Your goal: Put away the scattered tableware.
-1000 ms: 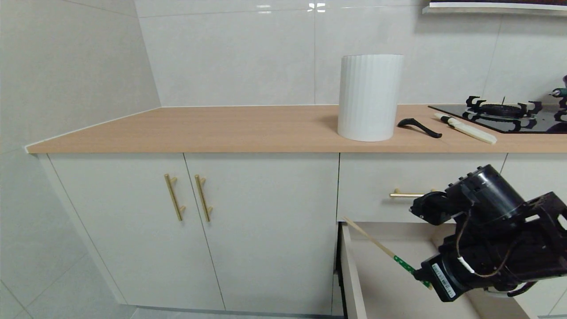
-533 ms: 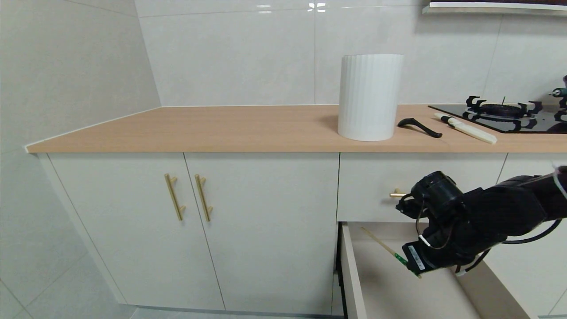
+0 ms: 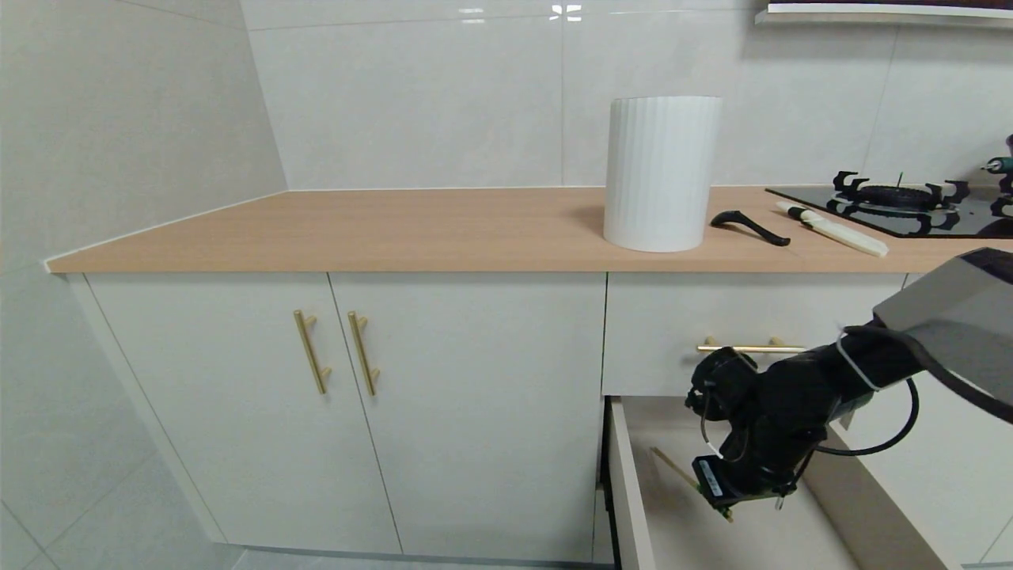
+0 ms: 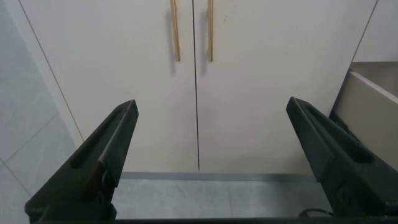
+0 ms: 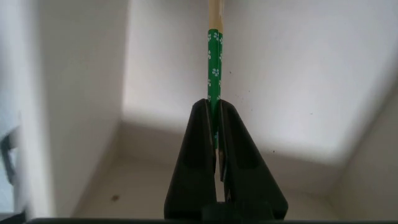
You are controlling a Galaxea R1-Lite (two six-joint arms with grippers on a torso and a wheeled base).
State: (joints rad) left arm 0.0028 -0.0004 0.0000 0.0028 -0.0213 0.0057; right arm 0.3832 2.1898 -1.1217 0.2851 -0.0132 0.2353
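Observation:
A pair of wooden chopsticks (image 5: 214,68) with green patterned ends sticks out of my right gripper (image 5: 216,124), which is shut on it. In the head view the right gripper (image 3: 716,495) sits low inside the open drawer (image 3: 629,491), and the chopsticks slant up and to the left over the drawer floor. My left gripper (image 4: 211,162) is open, with nothing between its fingers, facing the cabinet doors (image 4: 196,93). On the counter lie a black-handled utensil (image 3: 749,226) and a cream knife (image 3: 835,230).
A tall white ribbed canister (image 3: 659,172) stands on the wooden counter (image 3: 356,229). A black gas hob (image 3: 902,206) sits at the counter's right end. A shut drawer with a gold handle (image 3: 748,347) lies above the open one. Two cabinet doors have gold handles (image 3: 313,352).
My right arm has swung down and to the left, carrying the chopsticks from above the drawer's opening deep into the drawer. The chopsticks have sunk lower with it.

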